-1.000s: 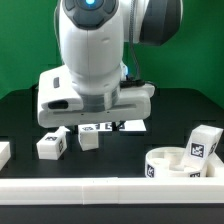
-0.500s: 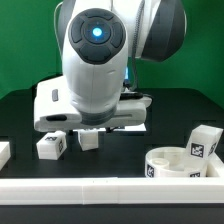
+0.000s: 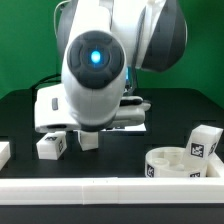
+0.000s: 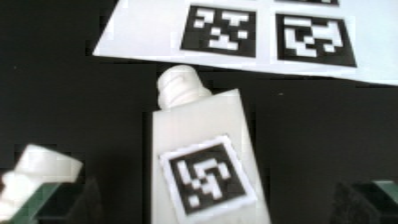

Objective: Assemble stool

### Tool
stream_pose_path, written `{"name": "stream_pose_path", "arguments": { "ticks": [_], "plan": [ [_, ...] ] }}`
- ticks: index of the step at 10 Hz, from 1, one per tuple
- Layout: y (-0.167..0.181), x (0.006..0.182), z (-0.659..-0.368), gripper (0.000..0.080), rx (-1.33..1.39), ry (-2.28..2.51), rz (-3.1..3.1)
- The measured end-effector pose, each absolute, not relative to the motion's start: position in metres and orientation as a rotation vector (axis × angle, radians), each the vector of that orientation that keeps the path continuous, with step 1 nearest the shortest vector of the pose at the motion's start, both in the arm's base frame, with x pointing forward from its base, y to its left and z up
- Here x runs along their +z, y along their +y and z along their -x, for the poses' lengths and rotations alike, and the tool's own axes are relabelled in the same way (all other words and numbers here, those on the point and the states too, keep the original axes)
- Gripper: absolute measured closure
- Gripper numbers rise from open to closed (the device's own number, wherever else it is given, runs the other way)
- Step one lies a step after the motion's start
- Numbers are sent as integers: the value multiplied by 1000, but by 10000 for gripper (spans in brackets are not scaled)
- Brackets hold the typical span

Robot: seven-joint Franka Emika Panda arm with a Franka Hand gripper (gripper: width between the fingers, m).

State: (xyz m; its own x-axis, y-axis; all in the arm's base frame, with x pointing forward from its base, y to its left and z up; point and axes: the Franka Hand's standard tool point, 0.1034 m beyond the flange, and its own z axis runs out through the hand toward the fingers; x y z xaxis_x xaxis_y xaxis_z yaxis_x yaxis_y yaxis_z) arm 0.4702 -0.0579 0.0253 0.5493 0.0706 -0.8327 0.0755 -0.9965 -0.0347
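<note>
Gripper [image 4: 210, 188] hangs open, its fingers [image 4: 39, 172] spread to either side of a white rectangular plastic leg block [image 4: 205, 150] with a black-and-white tag, touching neither side. The block's ribbed peg end lies just beside the marker board [image 4: 151, 25]. The round white dish-like seat [image 3: 170, 165] sits well apart on the black table [image 3: 170, 110], toward the exterior view's right.

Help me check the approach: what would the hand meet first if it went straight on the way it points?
Probably the tagged stool leg, lying between the hand's open fingers in the wrist view; depth is unclear.
</note>
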Motion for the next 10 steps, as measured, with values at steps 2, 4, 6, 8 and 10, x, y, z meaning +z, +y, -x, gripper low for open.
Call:
{"name": "stream_pose_path", "arguments": {
  "ticks": [2, 4, 6, 8, 10],
  "plan": [
    [-56, 23, -473, 150, -1542, 132, -2726],
    [-56, 20, -471, 150, -1539, 132, -2728],
    [-56, 14, -466, 150, -1530, 128, -2724],
    [-57, 14, -462, 150, -1541, 122, -2719],
    [-57, 14, -461, 150, -1540, 122, -2719]
  ]
}}
